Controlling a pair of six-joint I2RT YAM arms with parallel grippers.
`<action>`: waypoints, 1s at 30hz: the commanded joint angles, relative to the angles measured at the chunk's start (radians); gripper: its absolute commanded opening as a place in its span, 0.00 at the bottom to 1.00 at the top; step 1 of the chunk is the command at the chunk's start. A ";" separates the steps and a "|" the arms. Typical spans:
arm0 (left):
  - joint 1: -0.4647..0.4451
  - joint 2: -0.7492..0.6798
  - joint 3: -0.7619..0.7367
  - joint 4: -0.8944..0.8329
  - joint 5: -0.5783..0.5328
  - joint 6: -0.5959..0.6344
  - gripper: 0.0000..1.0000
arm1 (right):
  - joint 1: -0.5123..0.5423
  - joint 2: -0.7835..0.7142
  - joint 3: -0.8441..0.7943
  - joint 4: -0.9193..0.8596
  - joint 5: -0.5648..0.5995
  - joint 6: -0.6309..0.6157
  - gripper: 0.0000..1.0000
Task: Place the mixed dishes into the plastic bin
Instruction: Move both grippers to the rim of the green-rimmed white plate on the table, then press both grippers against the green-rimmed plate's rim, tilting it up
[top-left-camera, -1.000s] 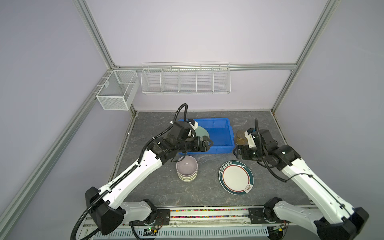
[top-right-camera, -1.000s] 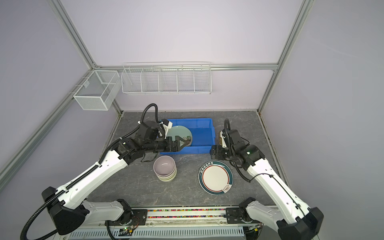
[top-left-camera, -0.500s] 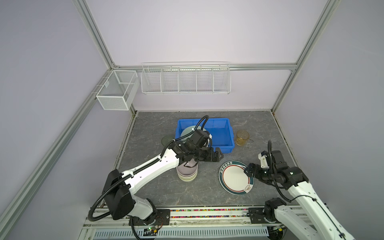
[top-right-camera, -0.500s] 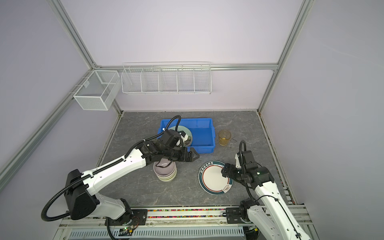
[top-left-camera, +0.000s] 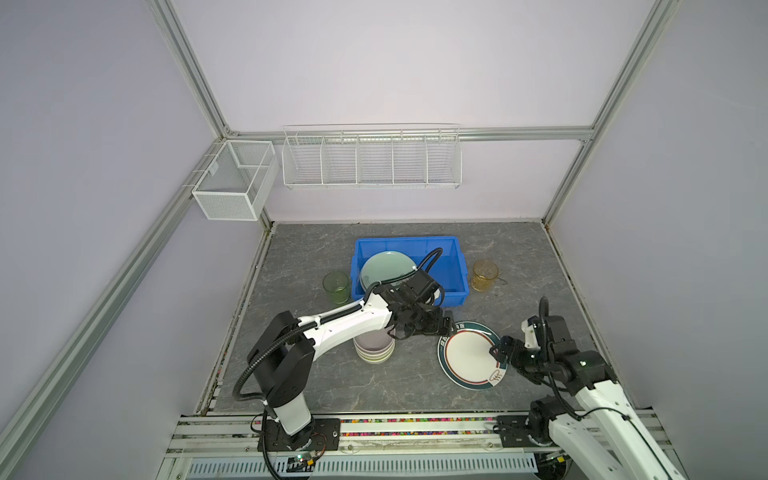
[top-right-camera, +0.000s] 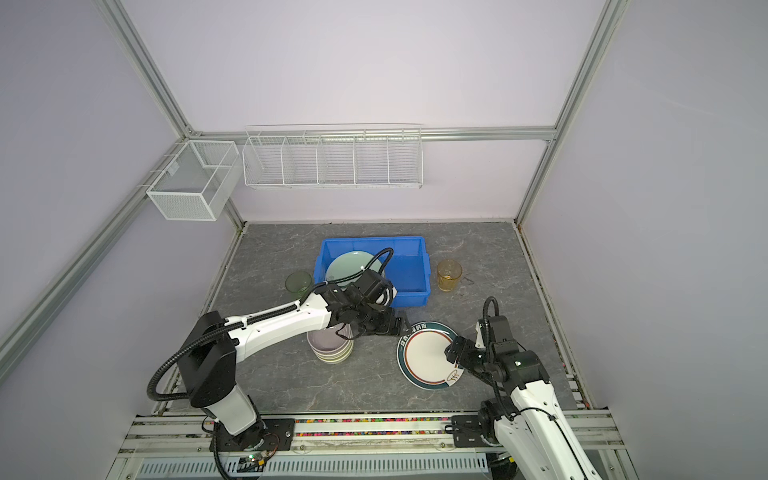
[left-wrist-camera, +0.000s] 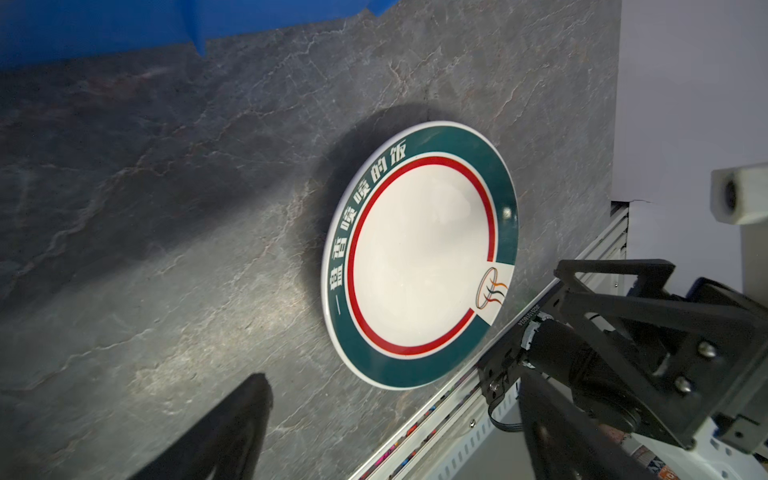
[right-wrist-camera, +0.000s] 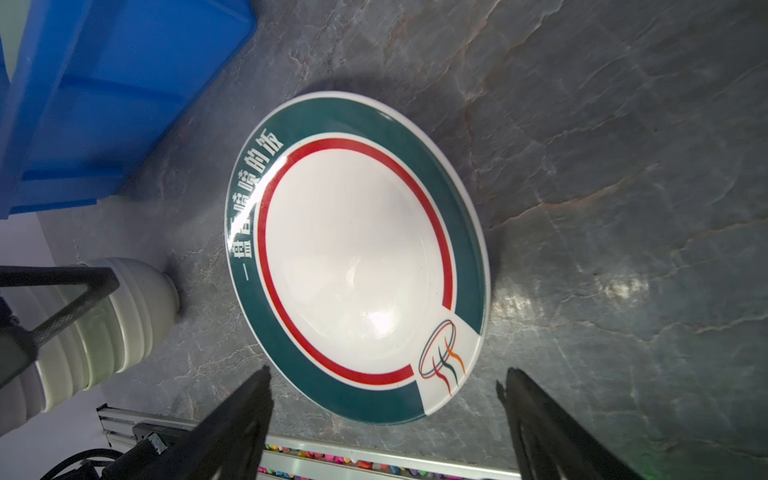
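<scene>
A white plate with a teal and red rim (top-left-camera: 469, 359) (top-right-camera: 428, 361) lies flat on the grey table, front right. My left gripper (top-left-camera: 445, 328) (left-wrist-camera: 390, 386) stands open at the plate's far-left rim, its arm reaching over a stack of small bowls (top-left-camera: 374, 353) (right-wrist-camera: 124, 316). Over the plate's right rim, my right gripper (top-left-camera: 500, 347) (right-wrist-camera: 384, 374) is open too and holds nothing. The blue plastic bin (top-left-camera: 407, 239) (top-right-camera: 374, 239) holds a pale green plate (top-left-camera: 384, 268). A green cup (top-left-camera: 336, 286) stands left of the bin, an amber cup (top-left-camera: 484, 275) right of it.
Two white wire baskets (top-left-camera: 372, 158) (top-left-camera: 232, 183) hang on the back wall and left frame. An aluminium rail (top-left-camera: 374, 428) runs along the table's front edge in front of the teal-rimmed plate. Walls close in the table on three sides.
My left gripper left the bin and swung right and forward over the bowls to the teal-rimmed plate. My right gripper drew back from the amber cup to the plate's right rim.
</scene>
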 joint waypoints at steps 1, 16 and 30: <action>-0.011 0.027 0.040 -0.002 -0.001 0.002 0.93 | -0.004 0.010 -0.018 0.041 0.017 0.028 0.89; -0.044 0.148 0.051 0.078 0.034 -0.025 0.88 | -0.005 0.066 -0.029 0.110 0.012 0.021 0.89; -0.047 0.198 0.085 0.061 0.043 -0.004 0.83 | -0.003 0.104 -0.085 0.151 0.013 0.021 0.89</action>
